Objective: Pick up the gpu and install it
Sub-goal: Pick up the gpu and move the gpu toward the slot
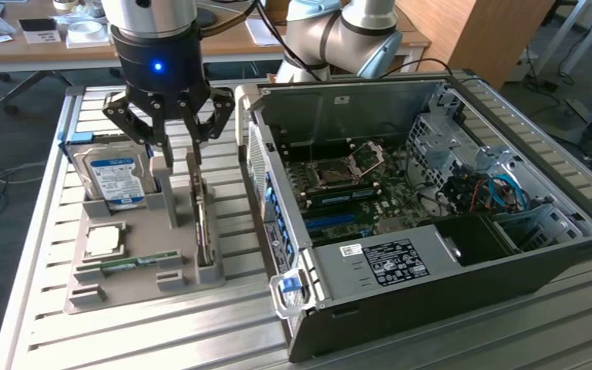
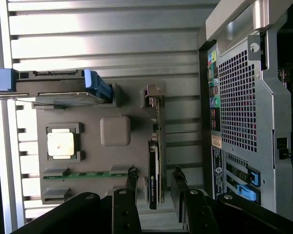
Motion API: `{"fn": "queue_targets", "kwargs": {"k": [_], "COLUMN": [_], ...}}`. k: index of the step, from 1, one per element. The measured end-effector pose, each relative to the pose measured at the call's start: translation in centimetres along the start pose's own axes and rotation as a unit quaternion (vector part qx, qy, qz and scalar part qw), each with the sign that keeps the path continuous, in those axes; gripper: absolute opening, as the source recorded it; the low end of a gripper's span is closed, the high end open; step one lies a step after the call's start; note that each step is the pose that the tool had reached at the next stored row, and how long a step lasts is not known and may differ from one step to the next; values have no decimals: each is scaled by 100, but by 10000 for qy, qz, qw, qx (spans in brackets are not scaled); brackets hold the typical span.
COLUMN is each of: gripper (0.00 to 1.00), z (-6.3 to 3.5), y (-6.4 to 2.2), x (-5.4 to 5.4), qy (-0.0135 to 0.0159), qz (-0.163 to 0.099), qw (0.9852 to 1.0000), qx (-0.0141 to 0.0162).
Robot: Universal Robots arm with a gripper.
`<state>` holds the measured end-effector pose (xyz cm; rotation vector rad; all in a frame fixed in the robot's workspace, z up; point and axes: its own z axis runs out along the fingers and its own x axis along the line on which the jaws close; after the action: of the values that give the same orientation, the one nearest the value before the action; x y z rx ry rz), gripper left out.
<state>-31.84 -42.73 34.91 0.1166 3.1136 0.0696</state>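
Note:
The gpu (image 1: 204, 227) stands on its long edge in a slot of the grey holder tray (image 1: 132, 291), on the side nearest the computer case. In the wrist view the gpu (image 2: 155, 146) is a thin dark card with a pale bracket at one end. My gripper (image 1: 179, 160) hangs open just above the card's middle. Its two fingers (image 2: 132, 176) are still above the card's top edge, without touching it. My gripper (image 2: 154, 171) holds nothing.
The open computer case (image 1: 543, 254) lies at the exterior view's right, its motherboard (image 1: 358, 193) and blue slots exposed. The tray also carries a blue-labelled hard drive (image 1: 116, 179), a processor (image 1: 104, 240) and a green memory stick (image 1: 132, 263). Everything sits on a slatted metal table (image 1: 49, 339).

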Motion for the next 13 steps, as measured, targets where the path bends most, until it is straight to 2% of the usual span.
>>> {"fn": "queue_targets", "kwargs": {"k": [13], "gripper": [42], "z": [1], "y": [0], "x": [0], "qy": [0], "qz": [0], "qw": [10000], "qx": [0]}}
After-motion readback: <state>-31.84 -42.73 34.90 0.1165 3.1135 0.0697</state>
